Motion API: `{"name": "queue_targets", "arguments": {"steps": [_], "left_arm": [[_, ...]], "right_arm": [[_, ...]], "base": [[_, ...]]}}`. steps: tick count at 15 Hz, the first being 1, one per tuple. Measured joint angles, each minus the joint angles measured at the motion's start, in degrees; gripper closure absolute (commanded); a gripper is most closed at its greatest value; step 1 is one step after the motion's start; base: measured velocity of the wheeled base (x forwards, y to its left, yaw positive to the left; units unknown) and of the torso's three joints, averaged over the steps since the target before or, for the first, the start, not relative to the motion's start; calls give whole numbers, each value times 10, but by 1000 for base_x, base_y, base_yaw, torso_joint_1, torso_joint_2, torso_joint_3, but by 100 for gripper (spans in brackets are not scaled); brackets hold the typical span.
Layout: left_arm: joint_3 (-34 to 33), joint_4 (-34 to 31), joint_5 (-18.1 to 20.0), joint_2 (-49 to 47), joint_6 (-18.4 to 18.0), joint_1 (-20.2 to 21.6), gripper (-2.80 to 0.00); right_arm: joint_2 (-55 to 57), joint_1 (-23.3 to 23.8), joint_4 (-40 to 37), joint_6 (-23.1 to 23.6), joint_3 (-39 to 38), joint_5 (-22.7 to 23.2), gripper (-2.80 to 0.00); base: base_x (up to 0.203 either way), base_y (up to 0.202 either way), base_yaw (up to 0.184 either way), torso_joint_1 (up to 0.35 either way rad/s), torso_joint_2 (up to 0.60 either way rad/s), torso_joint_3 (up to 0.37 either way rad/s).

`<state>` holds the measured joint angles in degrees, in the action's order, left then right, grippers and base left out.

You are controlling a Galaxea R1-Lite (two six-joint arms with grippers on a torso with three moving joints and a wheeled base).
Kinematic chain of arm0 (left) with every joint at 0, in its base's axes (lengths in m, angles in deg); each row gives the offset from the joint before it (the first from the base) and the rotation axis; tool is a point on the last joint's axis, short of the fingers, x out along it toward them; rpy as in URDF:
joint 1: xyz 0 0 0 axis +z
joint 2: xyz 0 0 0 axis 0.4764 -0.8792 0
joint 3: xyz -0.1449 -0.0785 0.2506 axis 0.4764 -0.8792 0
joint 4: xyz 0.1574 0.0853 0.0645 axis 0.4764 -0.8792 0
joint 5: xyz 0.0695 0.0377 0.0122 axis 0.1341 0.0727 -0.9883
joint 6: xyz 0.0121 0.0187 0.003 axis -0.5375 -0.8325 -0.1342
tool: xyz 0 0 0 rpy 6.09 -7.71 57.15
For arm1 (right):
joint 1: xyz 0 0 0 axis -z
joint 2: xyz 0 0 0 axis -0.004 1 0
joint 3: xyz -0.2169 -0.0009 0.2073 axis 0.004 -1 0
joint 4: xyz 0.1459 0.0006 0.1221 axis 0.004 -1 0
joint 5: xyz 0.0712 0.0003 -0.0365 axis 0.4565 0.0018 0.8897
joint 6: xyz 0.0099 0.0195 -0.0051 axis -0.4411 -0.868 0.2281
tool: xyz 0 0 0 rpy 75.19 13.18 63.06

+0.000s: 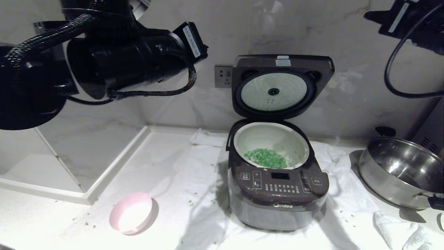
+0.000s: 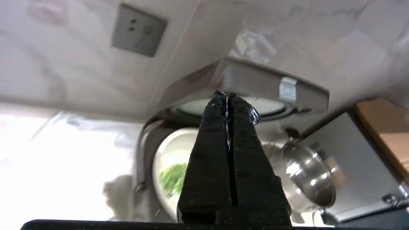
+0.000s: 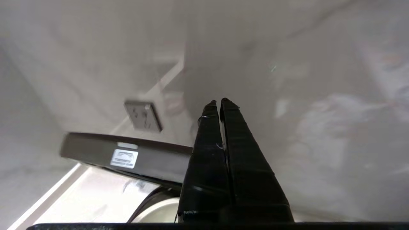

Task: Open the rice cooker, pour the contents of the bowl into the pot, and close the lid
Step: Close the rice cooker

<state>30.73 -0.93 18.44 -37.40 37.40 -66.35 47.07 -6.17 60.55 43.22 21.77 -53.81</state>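
black fingers of the left gripper [image 2: 227,95] press together with nothing between them, raised in the air to the left of the rice cooker [image 1: 277,194] and aimed toward its upright lid [image 1: 281,85]. the right gripper [image 3: 219,103] has its fingers pressed together too, holding nothing, high up on the right and pointing at the marble wall above the lid's top edge. the lid stands fully open, its pale round inner plate facing forward. below it the pot [image 1: 271,144] sits in the cooker with a heap of chopped green bits [image 1: 265,157] at its near side. the bowl [image 1: 131,213] lies on the white counter [image 1: 52,222] well to the left of the cooker, with no green inside. a few green specks dot the counter and the white cloth [image 1: 194,180] under the cooker. a steel pan [image 1: 399,172] sits to the right, and a wall socket [image 1: 223,76] is just left of the lid.
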Motion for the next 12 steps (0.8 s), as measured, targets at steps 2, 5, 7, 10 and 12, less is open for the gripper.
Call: {"name": "queue_targets", "arguments": {"steps": [2, 5, 7, 10, 12], "left_arm": [[-44, 0, 2, 38, -2, 8, 0], [-112, 0, 5, 93, -2, 11, 0], [-148, 0, 5, 126, -1, 12, 0], [-167, 0, 5, 148, 0, 13, 0], [-169, 1, 4, 153, 0, 13, 0]], "right_arm": [[48, -21, -8, 0, 27, 1, 0], [91, -33, -9, 0, 60, 0, 0], [109, -34, -23, -1, 86, -1, 0], [117, -32, -56, -27, 93, -2, 0], [108, -34, -95, -37, 88, 1, 0]], "base": [[0, 0, 0, 0, 0, 0], [0, 0, 0, 0, 0, 0], [0, 0, 0, 0, 0, 0], [0, 0, 0, 0, 0, 0], [0, 0, 0, 0, 0, 0]]}}
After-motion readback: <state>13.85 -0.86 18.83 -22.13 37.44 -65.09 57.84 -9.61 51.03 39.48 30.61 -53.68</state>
